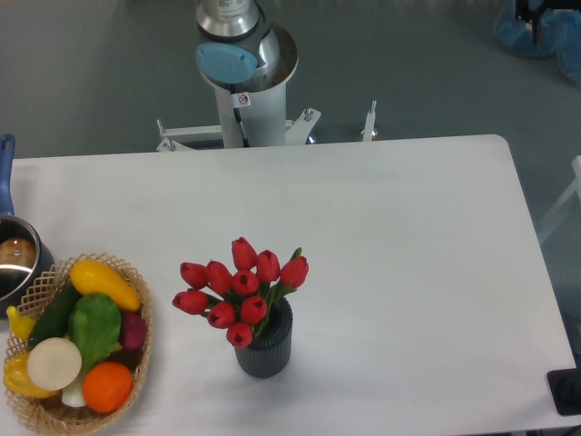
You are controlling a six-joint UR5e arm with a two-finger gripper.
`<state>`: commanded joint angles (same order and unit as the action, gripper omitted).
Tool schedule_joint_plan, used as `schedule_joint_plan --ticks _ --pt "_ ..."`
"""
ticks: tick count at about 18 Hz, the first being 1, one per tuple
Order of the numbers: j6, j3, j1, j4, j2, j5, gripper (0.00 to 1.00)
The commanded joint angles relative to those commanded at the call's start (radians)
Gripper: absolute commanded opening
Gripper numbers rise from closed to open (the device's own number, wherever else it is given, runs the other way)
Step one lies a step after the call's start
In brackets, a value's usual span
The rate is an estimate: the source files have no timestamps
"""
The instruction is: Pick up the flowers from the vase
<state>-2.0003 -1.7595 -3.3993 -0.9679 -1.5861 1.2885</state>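
Nine or so red tulip buds, the flowers point(240, 291), standing in the ribbed dark grey vase point(265, 346) near the table's point(408, 227) front edge, spreading wider than its mouth. Probably best approaching from above, closing on the gathered green stems just over the rim, lifting straight up without tipping the vase. Gripper not showing; only the arm's base point(243, 68) at the far edge, so no telling its opening. Left: wicker vegetable basket point(136, 363), steel pot point(16, 259). No readable writing; small base sticker illegible.
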Motion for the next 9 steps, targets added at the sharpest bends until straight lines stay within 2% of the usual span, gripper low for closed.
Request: schedule_joint_plan --ticks 9 --pt "0.008 -0.015 0.014 0.008 0.0 0.002 1.0"
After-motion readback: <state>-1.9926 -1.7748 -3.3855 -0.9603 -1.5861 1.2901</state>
